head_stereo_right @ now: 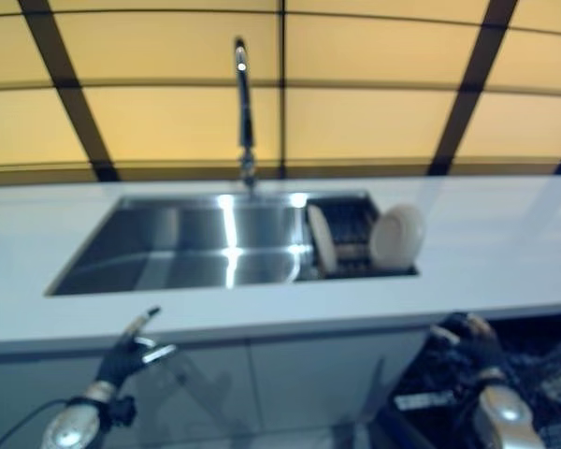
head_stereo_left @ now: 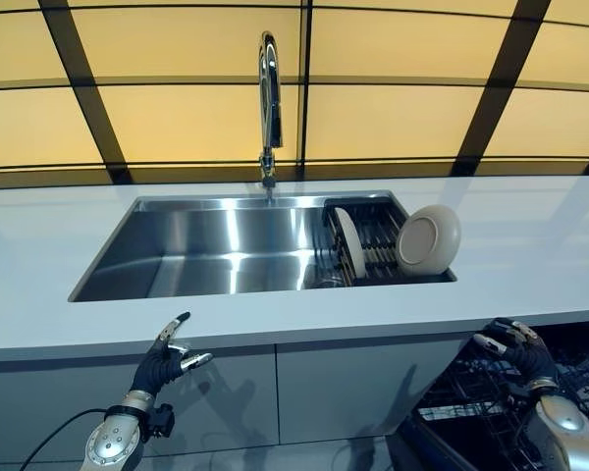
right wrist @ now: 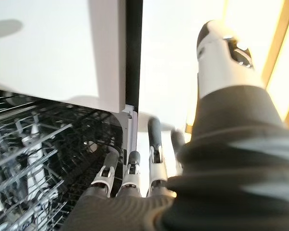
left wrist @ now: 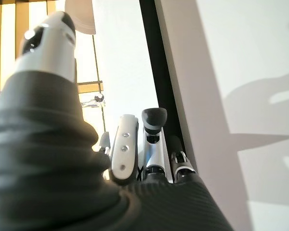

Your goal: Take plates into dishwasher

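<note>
- Left eye view: the sink (head_stereo_left: 206, 257) is sunk into the white counter (head_stereo_left: 530, 265), with the faucet (head_stereo_left: 269, 108) behind it.
- A dark dishwasher rack (head_stereo_left: 491, 412) stands open below the counter, right of the sink.
- A black drying rack (head_stereo_left: 373, 240) fills the sink's right end.
- Two plates stand on edge there: the round plate (head_stereo_left: 428, 239) leans at the right end, underside toward the sink; the thin plate (head_stereo_left: 349, 242) shows edge-on.
- Left hand (head_stereo_left: 163, 361) hangs below the sink's front, fingers loosely spread, empty.
- Right hand (head_stereo_left: 515, 351) hovers over the dishwasher rack, fingers loosely bent, holding nothing, well apart from the plates.
- No writing is legible.
</note>
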You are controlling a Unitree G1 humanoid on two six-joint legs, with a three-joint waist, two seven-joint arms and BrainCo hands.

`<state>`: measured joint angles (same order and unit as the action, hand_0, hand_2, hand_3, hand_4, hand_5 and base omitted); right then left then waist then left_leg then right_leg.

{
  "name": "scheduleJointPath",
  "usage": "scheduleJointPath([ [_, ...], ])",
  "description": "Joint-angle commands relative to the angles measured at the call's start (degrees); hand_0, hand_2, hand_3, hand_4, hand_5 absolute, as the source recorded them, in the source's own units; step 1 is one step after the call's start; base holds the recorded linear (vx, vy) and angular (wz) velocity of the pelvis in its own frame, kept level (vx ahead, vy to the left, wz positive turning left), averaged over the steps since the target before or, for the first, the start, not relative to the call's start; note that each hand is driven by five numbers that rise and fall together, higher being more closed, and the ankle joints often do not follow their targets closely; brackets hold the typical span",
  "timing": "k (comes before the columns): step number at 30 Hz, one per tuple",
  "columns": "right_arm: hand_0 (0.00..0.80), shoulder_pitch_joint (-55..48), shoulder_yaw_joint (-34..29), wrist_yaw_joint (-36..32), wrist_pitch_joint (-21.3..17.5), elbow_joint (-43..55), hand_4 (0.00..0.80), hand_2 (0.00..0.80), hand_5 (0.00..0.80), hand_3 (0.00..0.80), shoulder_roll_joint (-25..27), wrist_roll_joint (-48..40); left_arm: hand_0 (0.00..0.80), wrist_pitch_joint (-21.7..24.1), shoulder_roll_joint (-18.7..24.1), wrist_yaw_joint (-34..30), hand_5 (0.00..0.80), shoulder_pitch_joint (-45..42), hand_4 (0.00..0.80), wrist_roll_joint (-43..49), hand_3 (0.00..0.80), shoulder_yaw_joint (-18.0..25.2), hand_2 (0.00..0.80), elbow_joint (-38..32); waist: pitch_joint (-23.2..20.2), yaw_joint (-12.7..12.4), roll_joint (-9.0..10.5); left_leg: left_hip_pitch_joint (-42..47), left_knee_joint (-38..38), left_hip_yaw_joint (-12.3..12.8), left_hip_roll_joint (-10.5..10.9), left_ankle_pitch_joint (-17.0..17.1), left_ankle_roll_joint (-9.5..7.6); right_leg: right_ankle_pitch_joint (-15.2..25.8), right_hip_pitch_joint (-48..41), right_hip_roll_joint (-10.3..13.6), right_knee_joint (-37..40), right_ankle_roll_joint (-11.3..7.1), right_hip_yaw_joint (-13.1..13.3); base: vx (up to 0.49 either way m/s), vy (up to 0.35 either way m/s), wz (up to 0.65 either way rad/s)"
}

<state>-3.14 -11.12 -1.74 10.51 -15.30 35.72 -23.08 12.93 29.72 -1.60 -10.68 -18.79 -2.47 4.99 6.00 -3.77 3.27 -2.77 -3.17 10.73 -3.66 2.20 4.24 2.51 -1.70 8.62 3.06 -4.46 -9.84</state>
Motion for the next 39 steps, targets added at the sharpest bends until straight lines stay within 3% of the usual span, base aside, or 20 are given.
scheduleJointPath([
  [1, 0.000, 3.0, 2.7, -9.1, 6.9, -4.1, 0.000, 0.000, 0.000, 0.000, 3.8, 5.0, 0.000, -0.5, 0.8, 4.7, 0.000, 12.5, 0.000, 0.2, 0.000, 4.5, 0.000, 6.0, -2.2, 4.7, 1.13, 7.1, 8.2, -0.3, -2.4, 1.1, -0.60, 3.7, -2.4, -0.1, 1.3, -2.65, -1.0, -0.009, -0.005, -0.17],
  [5, 0.000, 2.3, 7.4, -13.5, 12.0, -10.1, 0.000, 0.000, 0.000, 0.000, 4.8, 8.8, 0.000, -1.2, 1.6, 5.1, 0.000, 13.6, 0.000, 0.2, 0.000, 3.7, 0.000, 6.1, -1.6, 4.7, 1.54, 7.4, 8.2, -0.3, -2.4, 1.1, -0.71, 3.8, -2.6, -0.1, 1.2, -2.57, -0.8, -0.001, -0.002, 0.00],
  [9, 0.000, 2.4, 7.3, -9.1, 12.6, -13.1, 0.000, 0.000, 0.000, 0.000, 4.9, 7.8, 0.000, -1.6, 2.1, 5.4, 0.000, 13.9, 0.000, -0.1, 0.000, 3.4, 0.000, 6.1, -1.2, 4.8, 1.48, 7.6, 8.2, -0.4, -2.2, 1.0, -0.75, 4.0, -2.7, -0.1, 1.2, -2.65, -0.6, 0.000, 0.007, -0.11],
  [12, 0.000, 1.4, 3.5, -3.2, 13.1, -12.8, 0.000, 0.000, 0.000, 0.000, 4.3, 7.5, 0.000, -2.0, 2.3, 4.6, 0.000, 13.0, 0.000, -0.2, 0.000, 4.3, 0.000, 5.6, -0.8, 5.2, 1.19, 7.7, 8.2, -0.2, -2.1, 0.8, -0.86, 4.3, -2.6, 0.0, 1.2, -2.85, -0.3, -0.010, 0.016, 0.07],
  [21, 0.000, 3.5, -5.6, 6.0, 5.8, -1.2, 0.000, 0.000, 0.000, 0.000, 6.1, 2.6, 0.000, -1.5, 1.9, 5.4, 0.000, 12.9, 0.000, -0.2, 0.000, 4.3, 0.000, 6.2, -0.5, 6.4, 0.76, 8.1, 8.2, 0.5, -2.0, 0.1, -1.18, 4.4, -2.1, 0.2, 1.1, -3.26, 1.1, -0.007, 0.022, -0.10],
  [26, 0.000, 6.4, -7.1, 7.8, 1.0, 4.5, 0.000, 0.000, 0.000, 0.000, 8.3, 0.6, 0.000, -1.5, 2.0, 6.1, 0.000, 13.4, 0.000, -0.1, 0.000, 3.6, 0.000, 6.9, -0.8, 6.3, 0.72, 8.1, 8.2, 0.7, -2.0, -0.2, -1.17, 4.1, -2.0, 0.1, 1.2, -3.26, 1.3, 0.000, 0.000, 0.00],
  [32, 0.000, 11.4, -5.1, 7.1, -3.8, 7.7, 0.000, 0.000, 0.000, 0.000, 10.6, -2.2, 0.000, -1.3, 2.3, 6.0, 0.000, 14.0, 0.000, -0.4, 0.000, 2.5, 0.000, 7.8, -1.2, 5.1, 0.72, 7.7, 8.2, 0.0, -2.0, -0.2, -1.10, 3.7, -2.1, 0.2, 1.3, -3.09, 0.7, 0.003, 0.000, 0.01],
  [39, 0.000, 17.2, -1.6, 5.7, -4.2, 8.0, 0.000, 0.000, 0.000, 0.000, 11.1, -4.1, 0.000, -0.8, 2.4, 5.5, 0.000, 14.4, 0.000, -0.5, 0.000, 1.1, 0.000, 8.4, -1.7, 3.4, 0.68, 7.4, 8.2, -1.3, -1.8, -0.1, -1.04, 3.1, -2.9, 0.3, 1.3, -2.68, -0.6, 0.004, -0.002, 0.01],
])
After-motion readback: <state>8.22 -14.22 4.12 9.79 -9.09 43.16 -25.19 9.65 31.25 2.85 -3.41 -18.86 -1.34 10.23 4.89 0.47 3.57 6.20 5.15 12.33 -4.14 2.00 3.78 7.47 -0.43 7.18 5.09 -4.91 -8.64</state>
